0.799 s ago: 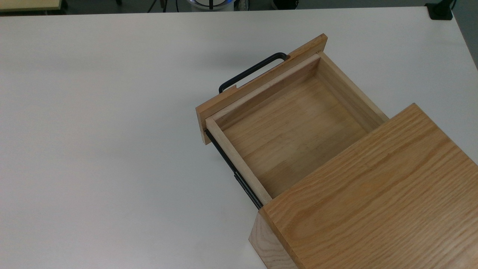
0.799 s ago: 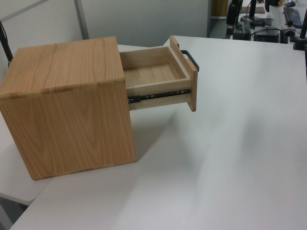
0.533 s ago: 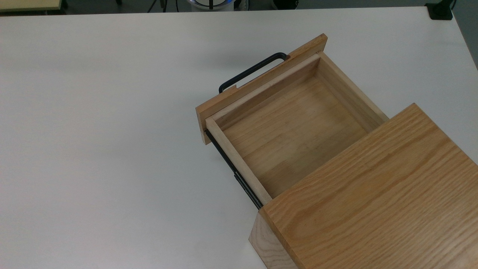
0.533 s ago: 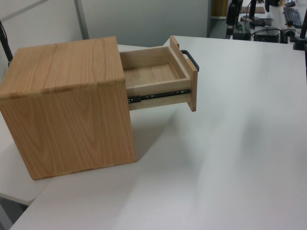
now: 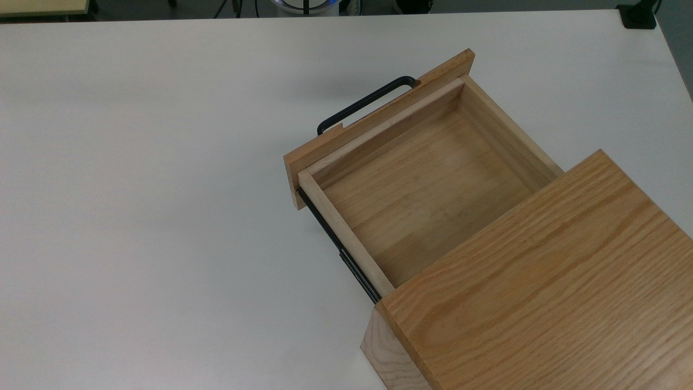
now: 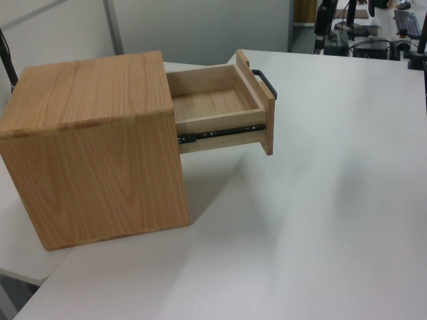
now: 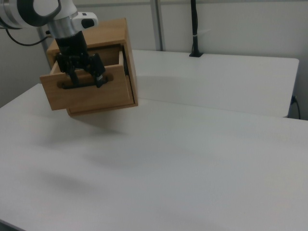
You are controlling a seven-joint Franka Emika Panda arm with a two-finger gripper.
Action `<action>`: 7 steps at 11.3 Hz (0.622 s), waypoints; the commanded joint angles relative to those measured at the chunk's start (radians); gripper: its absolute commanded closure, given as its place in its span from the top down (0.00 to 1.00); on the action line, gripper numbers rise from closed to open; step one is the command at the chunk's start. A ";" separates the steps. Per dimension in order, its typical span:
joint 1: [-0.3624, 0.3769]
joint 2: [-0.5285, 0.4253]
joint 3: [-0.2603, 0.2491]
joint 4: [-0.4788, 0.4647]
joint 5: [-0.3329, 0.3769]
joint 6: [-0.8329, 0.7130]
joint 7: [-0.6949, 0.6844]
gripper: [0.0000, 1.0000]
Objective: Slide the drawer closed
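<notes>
The gripper [image 7: 86,77] appears in the right view, hanging in front of the drawer's front panel [image 7: 86,96], its 2 dark fingers [image 7: 98,76] spread wide and pointing down. They touch neither the panel nor the handle [image 7: 74,85]; the arm [image 7: 48,12] is nearer the camera than the woodwork. The arm itself rises to the right view's upper left, white with a black wrist section.

The drawer [image 5: 422,184] is pulled well out of the cabinet [image 5: 541,292], its tray bare inside. In the top view it extends from the cabinet toward the upper left, with the front panel at its far end and the black U-shaped handle on the outer face of that panel. A black side rail [image 6: 220,133] runs along the drawer's side between the panel and the cabinet in the left view. The cabinet stands on the white table [image 5: 135,189].
</notes>
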 commanded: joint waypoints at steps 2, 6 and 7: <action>0.010 0.020 0.000 -0.003 -0.002 -0.015 -0.186 1.00; 0.039 0.096 0.023 0.000 -0.009 0.075 -0.199 0.51; 0.060 0.122 0.023 0.003 -0.002 0.120 -0.195 0.31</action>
